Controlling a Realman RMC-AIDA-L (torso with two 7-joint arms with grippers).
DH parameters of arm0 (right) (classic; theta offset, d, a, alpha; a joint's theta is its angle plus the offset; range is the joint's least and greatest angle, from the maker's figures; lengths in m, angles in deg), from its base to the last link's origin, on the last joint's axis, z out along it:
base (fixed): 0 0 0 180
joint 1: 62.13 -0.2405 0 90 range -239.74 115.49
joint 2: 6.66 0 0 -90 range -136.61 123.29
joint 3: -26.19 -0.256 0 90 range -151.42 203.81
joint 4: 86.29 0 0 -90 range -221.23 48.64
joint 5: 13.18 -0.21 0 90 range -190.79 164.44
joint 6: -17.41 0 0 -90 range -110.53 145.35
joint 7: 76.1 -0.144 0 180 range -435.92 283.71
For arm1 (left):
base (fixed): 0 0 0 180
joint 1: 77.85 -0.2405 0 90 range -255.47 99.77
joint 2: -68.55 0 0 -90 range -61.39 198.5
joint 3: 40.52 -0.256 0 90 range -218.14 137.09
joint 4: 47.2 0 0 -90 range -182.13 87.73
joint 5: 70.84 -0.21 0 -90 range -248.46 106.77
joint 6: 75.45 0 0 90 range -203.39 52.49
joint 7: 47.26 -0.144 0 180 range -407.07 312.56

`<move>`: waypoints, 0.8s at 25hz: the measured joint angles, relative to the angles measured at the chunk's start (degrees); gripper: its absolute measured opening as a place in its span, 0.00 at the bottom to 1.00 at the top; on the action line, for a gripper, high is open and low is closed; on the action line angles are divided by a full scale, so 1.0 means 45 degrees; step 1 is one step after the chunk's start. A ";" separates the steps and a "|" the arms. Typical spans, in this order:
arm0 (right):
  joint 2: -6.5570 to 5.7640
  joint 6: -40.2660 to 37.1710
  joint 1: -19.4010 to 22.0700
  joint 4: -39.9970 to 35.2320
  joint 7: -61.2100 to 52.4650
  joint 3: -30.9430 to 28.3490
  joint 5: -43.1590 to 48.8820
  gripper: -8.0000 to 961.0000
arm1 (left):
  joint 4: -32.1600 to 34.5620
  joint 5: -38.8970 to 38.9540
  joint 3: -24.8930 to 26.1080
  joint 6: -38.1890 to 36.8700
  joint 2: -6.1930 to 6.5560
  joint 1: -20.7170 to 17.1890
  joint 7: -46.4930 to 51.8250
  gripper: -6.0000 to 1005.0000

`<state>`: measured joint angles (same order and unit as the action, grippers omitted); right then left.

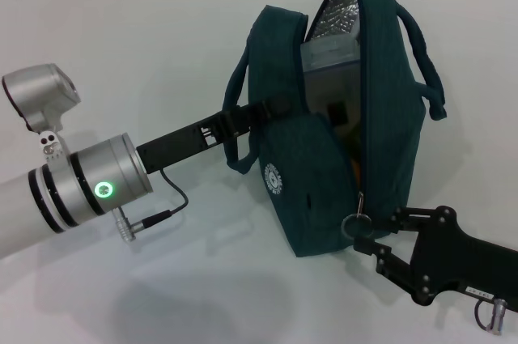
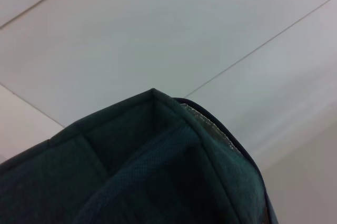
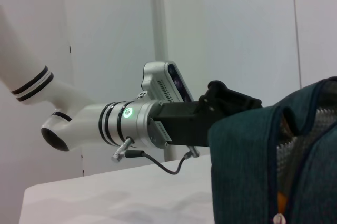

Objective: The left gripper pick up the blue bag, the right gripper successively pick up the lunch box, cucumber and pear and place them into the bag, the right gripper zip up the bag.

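Observation:
The blue bag stands tilted on the white table with its mouth open, showing silver lining. My left gripper is shut on the bag's upper left rim and also shows in the right wrist view. Inside the bag I see the lunch box and an orange patch of the pear below it. The cucumber is hidden. My right gripper sits at the bag's lower front corner, its fingers partly open around the ring zipper pull. Bag fabric fills the lower part of the left wrist view.
The white table stretches around the bag. The left arm's cable hangs under its wrist. The bag's loop handles hang off both sides.

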<state>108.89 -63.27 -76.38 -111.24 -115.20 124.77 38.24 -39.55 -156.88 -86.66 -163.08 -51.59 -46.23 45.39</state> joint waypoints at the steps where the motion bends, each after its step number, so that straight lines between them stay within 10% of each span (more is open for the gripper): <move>1: 0.0002 -0.0003 -0.0001 -0.0010 0.0000 0.0015 0.0001 0.29 | 0.0000 0.0002 0.0000 0.0000 0.0000 0.0001 -0.0001 0.04; 17: 0.0059 0.0058 -0.0264 -0.0012 -0.0001 0.0151 -0.0026 0.28 | 0.0000 0.0038 -0.0001 -0.0007 0.0000 0.0004 0.0016 0.04; 20: 0.0066 0.0195 -0.0301 -0.0011 -0.0001 0.0236 -0.0066 0.10 | 0.0000 0.0040 -0.0001 -0.0011 0.0001 0.0004 0.0005 0.04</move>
<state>109.19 -62.40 -77.73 -111.29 -115.21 125.84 37.94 -39.55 -156.70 -86.66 -163.13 -51.58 -46.21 45.42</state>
